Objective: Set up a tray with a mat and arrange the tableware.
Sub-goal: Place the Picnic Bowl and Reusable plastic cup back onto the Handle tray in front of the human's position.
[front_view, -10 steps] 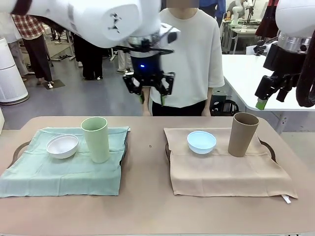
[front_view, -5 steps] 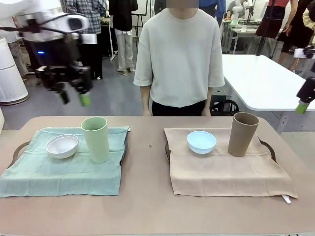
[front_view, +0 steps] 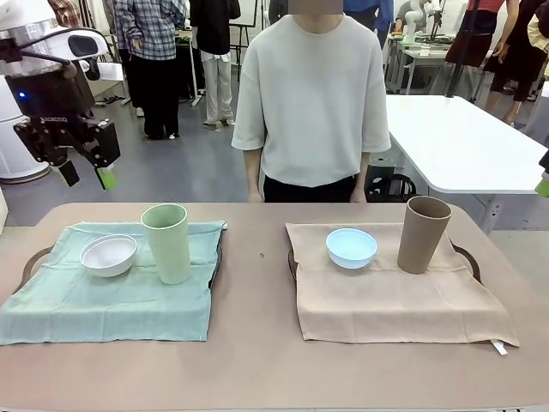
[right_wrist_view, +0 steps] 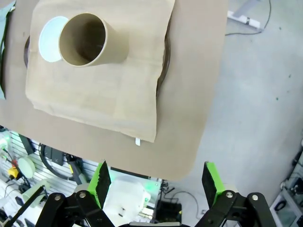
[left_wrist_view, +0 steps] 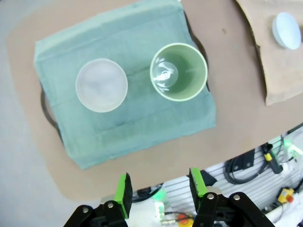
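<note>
Front view gives us the left pincer [front_view: 83, 174] raised high at the far left, above and behind the green mat [front_view: 111, 296], well apart from everything on the table [front_view: 257, 360]; its green-padded fingers stand partly apart with nothing between them. Below it, on that mat, the white bowl [front_view: 109, 255] sits just beside the pale green cup [front_view: 166, 243], which stands upright. From the left wrist view we look straight down into the same cup [left_wrist_view: 179, 72], with the bowl [left_wrist_view: 101, 85] beside it.

On the right, the tan mat [front_view: 395, 300] carries the light blue bowl [front_view: 351, 247] and the upright tan-brown cup [front_view: 423, 233], near each other but not touching. In the right wrist view we see the right pincer [right_wrist_view: 157, 179] spread wide and empty, hanging beyond the table's rounded corner, off the mat's edge.

Between the two mats we have a bare strip of table. A person [front_view: 313, 94] stands at the far edge.
</note>
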Controlling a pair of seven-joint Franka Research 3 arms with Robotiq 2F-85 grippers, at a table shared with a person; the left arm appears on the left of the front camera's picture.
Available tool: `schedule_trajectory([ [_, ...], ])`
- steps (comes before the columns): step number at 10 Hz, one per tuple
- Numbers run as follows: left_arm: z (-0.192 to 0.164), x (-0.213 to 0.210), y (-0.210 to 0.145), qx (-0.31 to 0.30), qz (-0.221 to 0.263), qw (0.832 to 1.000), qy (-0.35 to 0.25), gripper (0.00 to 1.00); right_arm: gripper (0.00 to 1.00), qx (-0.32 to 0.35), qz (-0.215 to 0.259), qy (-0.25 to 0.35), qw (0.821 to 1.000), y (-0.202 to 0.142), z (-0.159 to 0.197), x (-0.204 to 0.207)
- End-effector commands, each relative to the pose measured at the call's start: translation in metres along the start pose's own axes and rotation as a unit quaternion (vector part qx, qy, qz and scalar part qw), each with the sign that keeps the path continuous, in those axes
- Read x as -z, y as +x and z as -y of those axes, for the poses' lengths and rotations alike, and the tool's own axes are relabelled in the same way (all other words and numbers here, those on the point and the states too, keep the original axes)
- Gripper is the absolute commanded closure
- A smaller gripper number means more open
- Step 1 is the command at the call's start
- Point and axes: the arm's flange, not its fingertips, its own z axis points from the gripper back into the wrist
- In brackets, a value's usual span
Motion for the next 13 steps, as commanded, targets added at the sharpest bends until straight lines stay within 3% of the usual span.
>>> schedule_trajectory([
  [1, -0.008, -0.001, 0.0, -0.007, 0.001, 1.0, -0.002, 0.35, 0.0, 0.002, 0.002, 0.001, 1.0, -0.001, 0.002, -0.001],
  [2, -0.024, 0.002, 0.0, 0.017, 0.0, 1.0, 0.004, 0.35, 0.0, 0.008, -0.002, 0.024, 1.0, -0.005, 0.012, -0.002],
  [4, -0.081, -0.005, -0.022, 0.018, 0.033, 0.998, -0.046, 0.35, 0.0, 0.032, 0.006, 0.115, 0.993, -0.025, 0.063, -0.01],
  [5, -0.114, -0.006, -0.035, 0.011, 0.071, 0.991, -0.114, 0.35, 0.0, 0.038, 0.016, 0.178, 0.983, -0.037, 0.093, -0.011],
  [7, -0.166, 0.003, -0.054, 0.005, 0.121, 0.966, -0.229, 0.35, 0.0, 0.026, 0.031, 0.283, 0.958, -0.055, 0.129, -0.007],
  [9, -0.213, 0.009, -0.077, 0.007, 0.172, 0.929, -0.328, 0.35, 0.0, 0.023, 0.065, 0.375, 0.924, -0.076, 0.161, -0.008],
  [13, -0.251, 0.017, -0.104, -0.01, 0.232, 0.89, -0.394, 0.32, 0.0, 0.007, 0.095, 0.47, 0.878, -0.101, 0.197, -0.007],
])
